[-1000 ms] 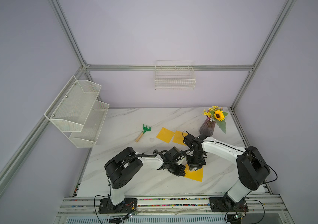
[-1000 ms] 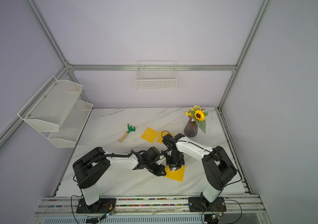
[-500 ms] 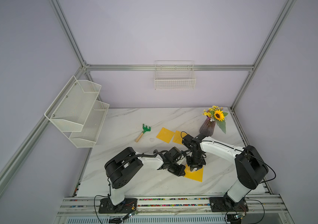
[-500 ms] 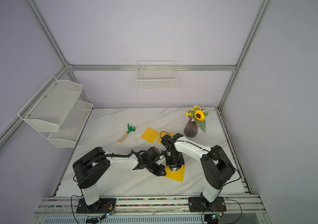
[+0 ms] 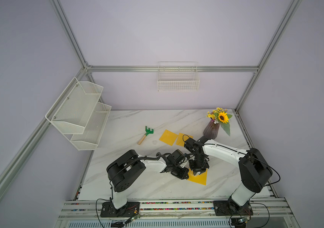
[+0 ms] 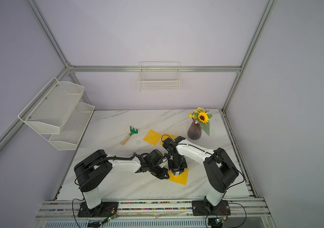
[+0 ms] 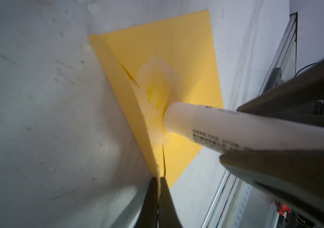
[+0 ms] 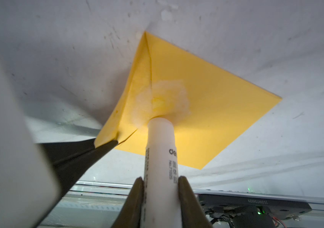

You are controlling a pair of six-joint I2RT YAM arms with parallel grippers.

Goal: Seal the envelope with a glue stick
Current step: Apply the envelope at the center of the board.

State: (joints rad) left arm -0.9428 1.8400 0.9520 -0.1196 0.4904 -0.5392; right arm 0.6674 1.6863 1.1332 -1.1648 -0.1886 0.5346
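**Left hand.** My left gripper (image 7: 158, 182) has its jaws closed on the envelope's left corner, at the end of the flap's fold. It holds the flap raised off the face of the yellow envelope (image 7: 177, 49). The envelope lies flat on the marble table (image 5: 137, 122).

**Right hand.** My right gripper (image 8: 160, 183) is clamped on the glue stick (image 8: 160, 150), with one finger on each side of the white tube at its printed label. The tube is tilted. Its free end meets the envelope's face just beside the fold of the raised flap.

**Glue.** A cloudy whitish glue patch (image 8: 167, 98) surrounds the tube's end. It spreads over the yellow paper and onto the inner side of the flap. The left wrist view shows the same patch (image 7: 157, 79) between the flap and the tube (image 7: 216, 126).

**Overview.** In both top views my two grippers meet over the envelope (image 6: 180, 178) near the front middle of the table. The left gripper (image 5: 183, 174) is at the envelope's left corner. The right gripper (image 5: 197, 170) points down onto it from behind.

**Background.** These things are well apart from the work, towards the back of the table:
- two yellow sheets (image 5: 168, 137), side by side, the right one partly hidden by my right arm
- a green-headed toy rake (image 5: 146, 134) with a wooden handle, to their left
- a dark vase (image 5: 211, 130) holding a sunflower, at the back right
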